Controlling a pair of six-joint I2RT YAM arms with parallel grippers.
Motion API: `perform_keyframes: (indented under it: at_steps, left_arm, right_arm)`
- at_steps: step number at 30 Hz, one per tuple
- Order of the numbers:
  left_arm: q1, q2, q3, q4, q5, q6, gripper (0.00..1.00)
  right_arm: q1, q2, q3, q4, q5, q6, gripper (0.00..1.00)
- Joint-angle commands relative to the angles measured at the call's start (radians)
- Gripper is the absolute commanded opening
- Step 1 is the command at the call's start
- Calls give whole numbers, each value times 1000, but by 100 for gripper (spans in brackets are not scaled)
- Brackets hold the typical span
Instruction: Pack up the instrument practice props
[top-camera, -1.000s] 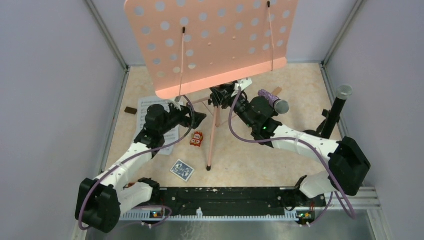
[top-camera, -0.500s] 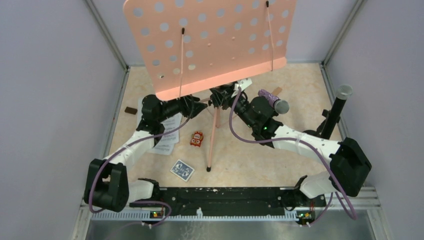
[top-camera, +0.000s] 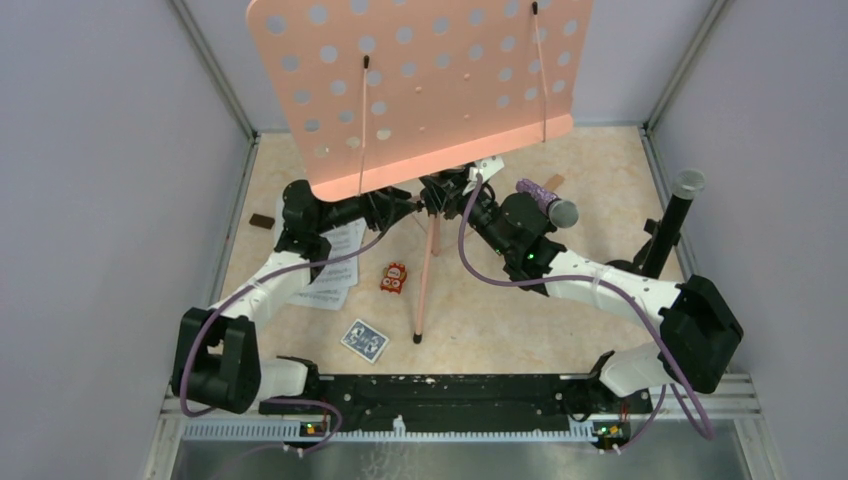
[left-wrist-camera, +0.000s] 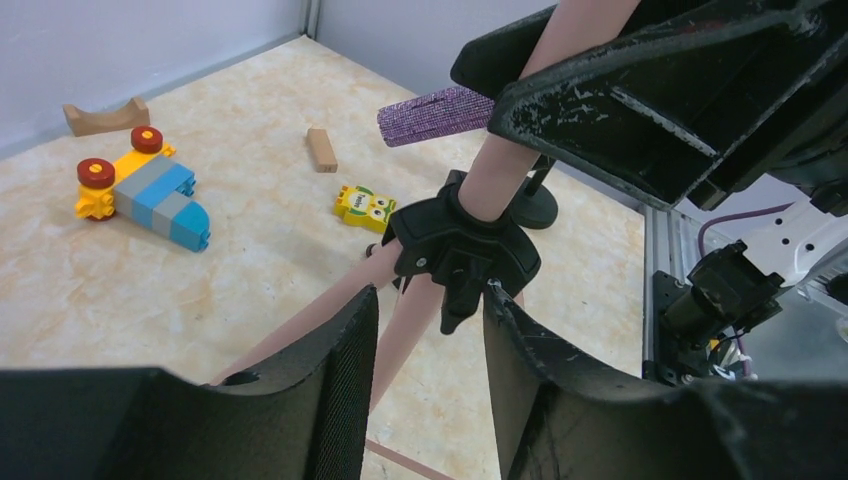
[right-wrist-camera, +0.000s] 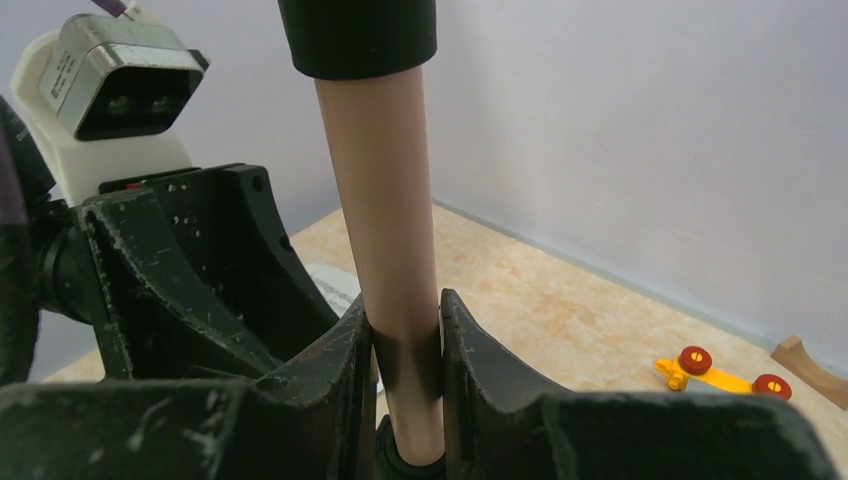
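- Salmon-pink music rack pole (right-wrist-camera: 383, 200) is being clamped between the right gripper (right-wrist-camera: 405, 335) fingers.
- Black tripod hub (left-wrist-camera: 462, 240) is being straddled by the left gripper (left-wrist-camera: 430, 320), fingers parted; contact cannot be told.

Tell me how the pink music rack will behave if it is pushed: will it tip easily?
Probably top-heavy: the wide perforated music rack sits high on one thin pole over slim legs, so a push may tip it. It looks stiff, not floppy. The right gripper, clamped on the pole, likely steadies it.
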Motion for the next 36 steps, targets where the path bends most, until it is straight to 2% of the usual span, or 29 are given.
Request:
perform_keyframes:
  at_steps: [1,6,9,11,15,17,22,26,30,36]
  left_arm:
    - [-11,40,63,56,48,-15,48]
    - [-34,23,59,55,53,6,58]
    - [-39,16,62,5,33,38,57]
    - [-39,20,63,-7,29,38,52]
    - [-42,36,75,-15,33,21,28]
    - [-42,46,87,-27,34,15,22]
    - [-44,68,109,-44,21,-43,0]
    - [-46,68,130,-142,-43,-111,0]
    - [-46,58,127,-256,-153,-239,0]
    - [-47,16,16,-235,-294,-529,0]
  right_arm:
    - [21,-4,-35,-170,5,122,0]
    - [22,-7,-34,-170,5,124,0]
    - [21,-8,-34,-176,3,125,0]
    - [21,-8,-34,-177,0,128,0]
    - [21,-10,-35,-179,0,132,0]
    - [21,-12,-36,-178,0,134,0]
    - [21,-13,-37,-179,1,140,0]
    - [21,-13,-38,-181,-1,147,0]
    - [21,-12,-42,-181,-3,155,0]
    - [21,-13,-44,-181,-9,166,0]
